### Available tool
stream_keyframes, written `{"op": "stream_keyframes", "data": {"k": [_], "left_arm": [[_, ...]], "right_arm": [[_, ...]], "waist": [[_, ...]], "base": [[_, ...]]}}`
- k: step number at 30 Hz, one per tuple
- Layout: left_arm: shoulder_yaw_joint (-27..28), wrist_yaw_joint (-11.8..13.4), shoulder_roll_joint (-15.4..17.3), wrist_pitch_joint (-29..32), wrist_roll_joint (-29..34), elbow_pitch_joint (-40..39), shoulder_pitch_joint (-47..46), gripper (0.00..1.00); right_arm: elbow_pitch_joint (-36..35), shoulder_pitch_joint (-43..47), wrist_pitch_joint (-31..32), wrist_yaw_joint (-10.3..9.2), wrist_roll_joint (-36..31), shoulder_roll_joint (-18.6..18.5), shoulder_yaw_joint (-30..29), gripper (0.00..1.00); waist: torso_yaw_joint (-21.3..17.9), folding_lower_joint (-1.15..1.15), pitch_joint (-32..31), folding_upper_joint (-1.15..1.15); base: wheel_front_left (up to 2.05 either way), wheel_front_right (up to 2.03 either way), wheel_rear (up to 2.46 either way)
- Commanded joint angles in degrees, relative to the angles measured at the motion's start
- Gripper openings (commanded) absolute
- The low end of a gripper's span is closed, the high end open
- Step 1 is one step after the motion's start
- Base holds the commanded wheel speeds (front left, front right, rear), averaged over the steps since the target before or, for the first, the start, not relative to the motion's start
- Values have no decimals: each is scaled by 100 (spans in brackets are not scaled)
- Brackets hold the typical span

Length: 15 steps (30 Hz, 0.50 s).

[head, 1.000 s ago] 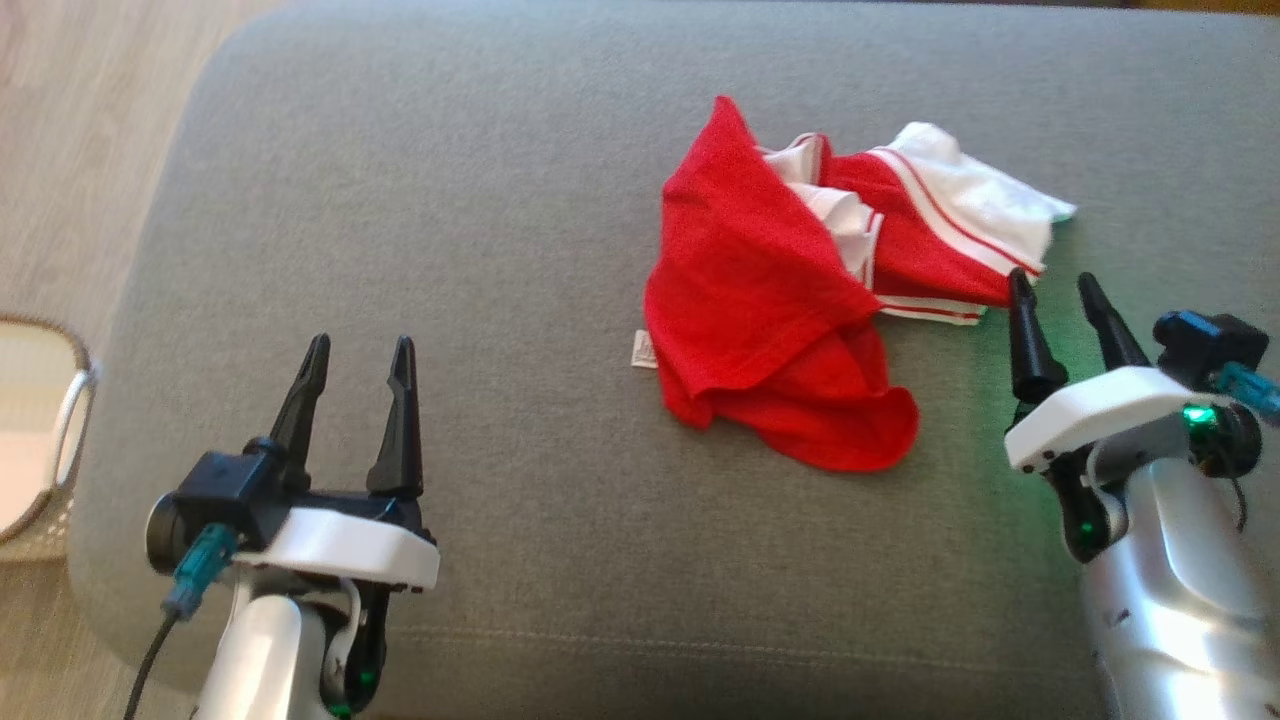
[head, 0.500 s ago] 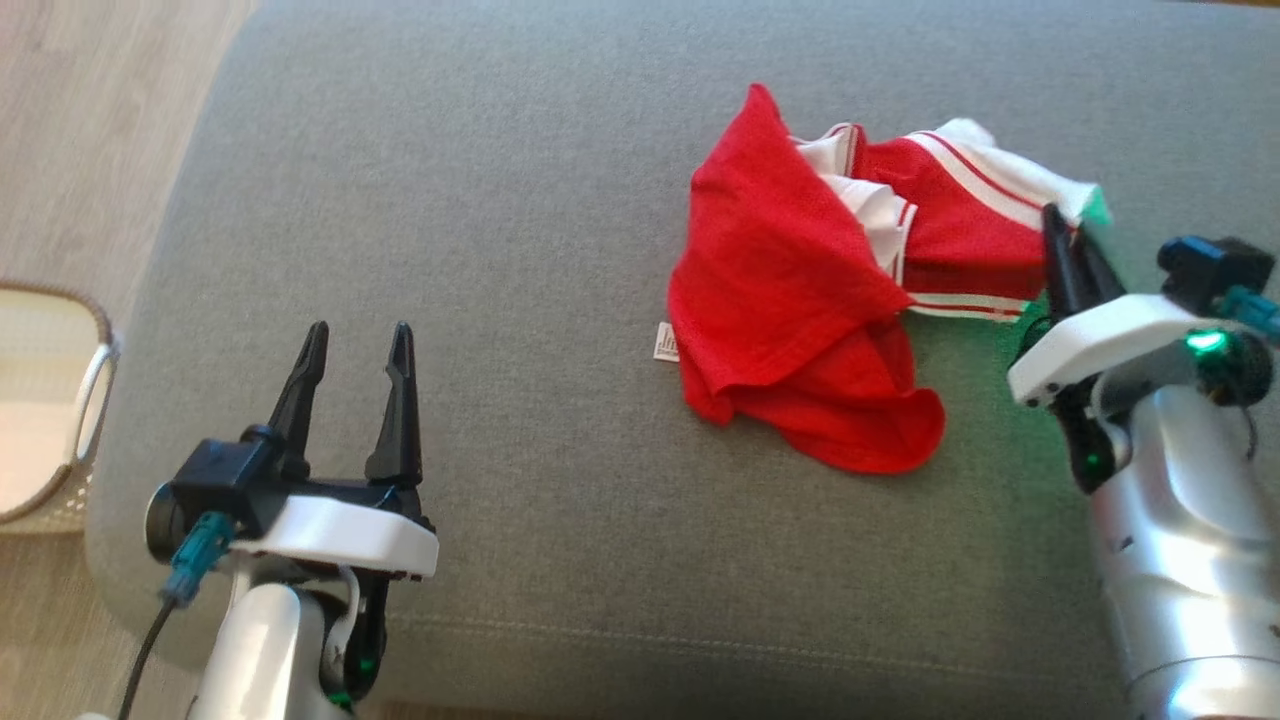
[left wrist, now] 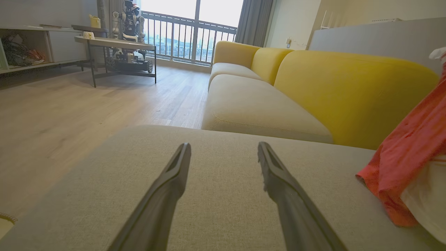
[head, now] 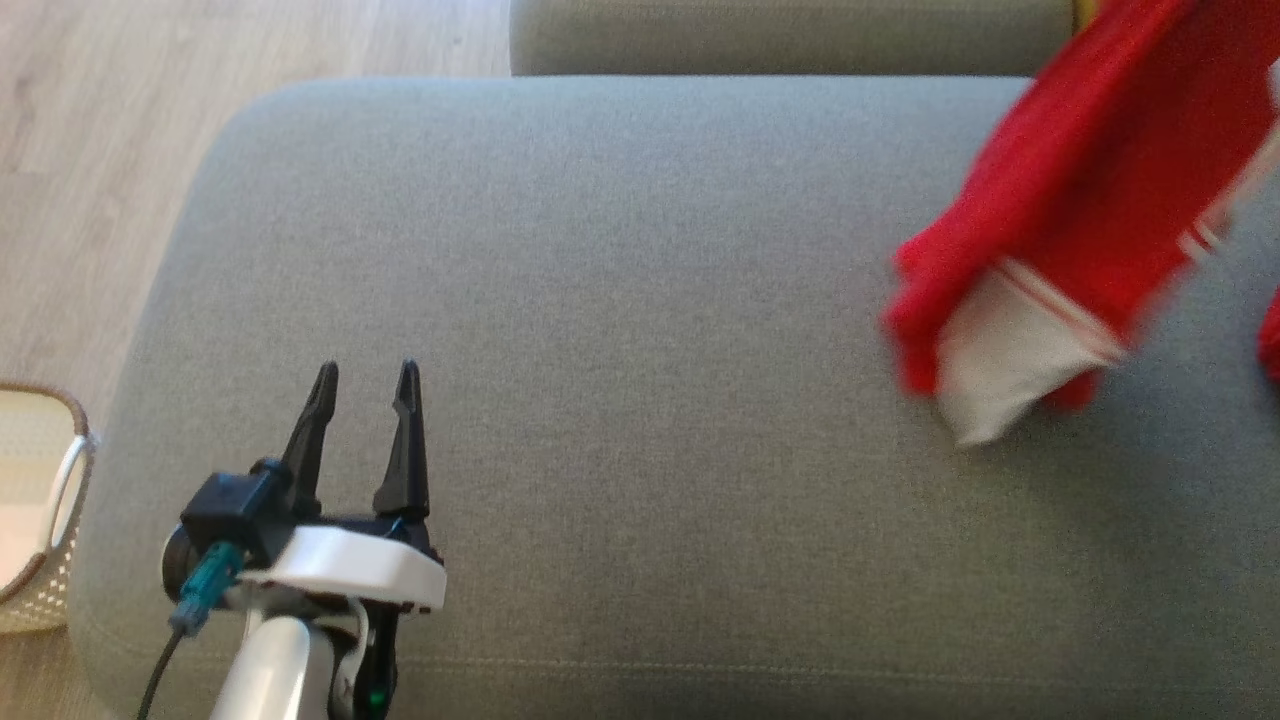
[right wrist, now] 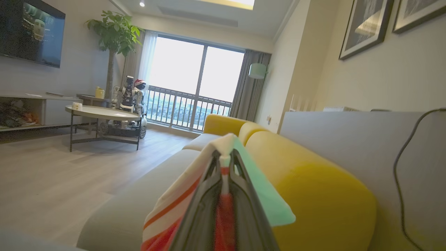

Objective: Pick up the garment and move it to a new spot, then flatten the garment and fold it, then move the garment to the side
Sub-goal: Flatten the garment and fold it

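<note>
- Hanging in the air at the far right of the head view, the red garment (head: 1060,220) is off the seat. It is blurred, so I cannot tell if its lowest white corner touches the fabric below.
- The right gripper (right wrist: 225,155) has both fingers pressed together on a white, red-striped edge of the garment.
- The left gripper (head: 368,366) stands wide apart and holds nothing. It is above the near left part of the seat, well apart from the garment.
- I judge that only the first step is in hand: the pick-up is made, but the garment is not yet laid at a new spot. Flattening, folding and moving it aside are all left.
- The garment looks like a thin, soft knit, red with white bands and narrow red stripes, and it drapes in loose folds.
- The grey upholstered seat (head: 600,300) is broad, with rounded corners, a fine weave and a seam along its near edge.
- Beyond it is a yellow sofa (left wrist: 348,94) with smooth rounded cushions. At the near left a woven basket (head: 60,470) stands on the wooden floor (head: 100,120).
</note>
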Motion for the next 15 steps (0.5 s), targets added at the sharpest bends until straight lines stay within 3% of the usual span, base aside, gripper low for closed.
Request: {"op": "stream_keyframes", "data": {"k": [1,4,7,11,15], "left_arm": [[151,47,36,-29,-32,-188,-124,100],[156,75,36,-29,-75,-211,-37,100],[149,86,36,-29,-110,-219,8,100],[118,97,36,-29,-153,-237,17,100],[-26,94,36,-29,-187,-236,-45,100]], "right_arm": [[-261,-336,47,-2,-80,-82,86,0],[-445,-859,186,-2,-370,-275,23,0],[-573,-1336,232,-2,-655,-228,97,0],[-467,-1619,451,-2,-731,245,580,0],[-19,-1309,741,-2,-641,880,1198,0]], "waist": [[-7,0,-79,0],[16,0,-154,0],[66,0,-192,0],[153,0,-149,0],[315,0,12,0]], "base": [[0,0,0],[0,0,0],[0,0,0],[0,0,0],[0,0,0]]}}
